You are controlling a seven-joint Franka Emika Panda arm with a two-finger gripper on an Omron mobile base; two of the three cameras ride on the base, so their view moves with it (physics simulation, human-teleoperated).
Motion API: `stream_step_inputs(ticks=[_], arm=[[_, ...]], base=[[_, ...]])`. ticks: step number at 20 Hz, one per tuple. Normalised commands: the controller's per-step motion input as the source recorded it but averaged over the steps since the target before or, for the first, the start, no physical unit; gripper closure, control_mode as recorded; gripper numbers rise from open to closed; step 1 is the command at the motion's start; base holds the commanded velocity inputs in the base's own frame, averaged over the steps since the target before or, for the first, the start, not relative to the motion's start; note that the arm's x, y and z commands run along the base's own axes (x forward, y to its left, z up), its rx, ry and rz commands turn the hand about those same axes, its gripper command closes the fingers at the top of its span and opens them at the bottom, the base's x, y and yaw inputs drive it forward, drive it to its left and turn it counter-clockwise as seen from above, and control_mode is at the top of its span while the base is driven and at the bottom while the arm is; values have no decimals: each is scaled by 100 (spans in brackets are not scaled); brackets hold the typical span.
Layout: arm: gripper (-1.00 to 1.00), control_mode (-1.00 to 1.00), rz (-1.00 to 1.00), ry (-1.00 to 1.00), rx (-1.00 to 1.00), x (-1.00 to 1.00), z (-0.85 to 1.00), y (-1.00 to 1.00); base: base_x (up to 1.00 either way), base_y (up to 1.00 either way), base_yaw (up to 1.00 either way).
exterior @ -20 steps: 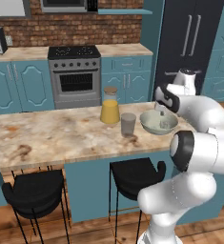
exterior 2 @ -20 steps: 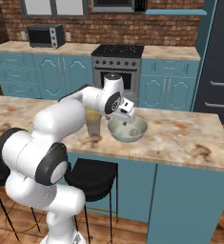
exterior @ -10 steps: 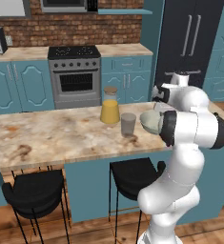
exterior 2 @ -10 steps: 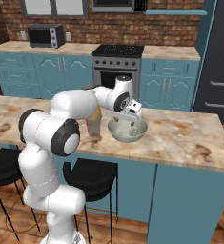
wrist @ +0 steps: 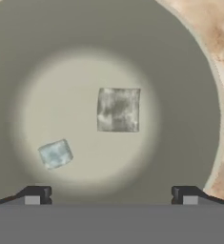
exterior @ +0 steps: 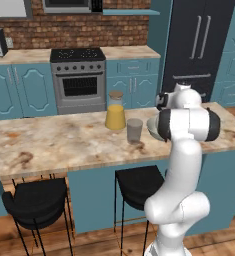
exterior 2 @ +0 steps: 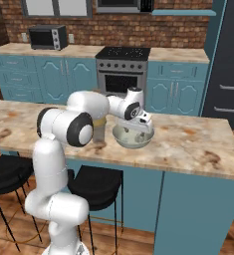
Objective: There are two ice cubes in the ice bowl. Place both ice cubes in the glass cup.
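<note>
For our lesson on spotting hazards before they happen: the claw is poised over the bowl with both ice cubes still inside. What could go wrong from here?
1. The open claw looks down on two ice cubes: the larger cube is central, the smaller cube off to one side. A badly centred close may push a cube away.
2. The ice bowl has a rounded base, so pressing down could rock it.
3. The glass cup stands near the yellow jar; a carried cube could miss its narrow mouth.

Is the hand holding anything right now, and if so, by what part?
Nothing is held. The hand is open above the ice bowl, and both ice cubes, the larger and the smaller, lie on its bottom.
</note>
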Motion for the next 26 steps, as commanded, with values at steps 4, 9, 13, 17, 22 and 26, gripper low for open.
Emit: stream_step_inputs(ticks=[4,9,13,17,22,26], arm=[[-100,-100,0,0,0,46,-43,-22],[-100,-100,0,0,0,42,-45,-16],[-100,-100,0,0,0,46,-41,0],[-100,-100,0,0,0,43,-40,0],[-100,-100,0,1,0,19,-44,0],[100,-100,0,2,0,-66,-39,0]], base=[[0,0,0],[0,0,0],[0,0,0],[0,0,0],[0,0,0],[0,0,0]])
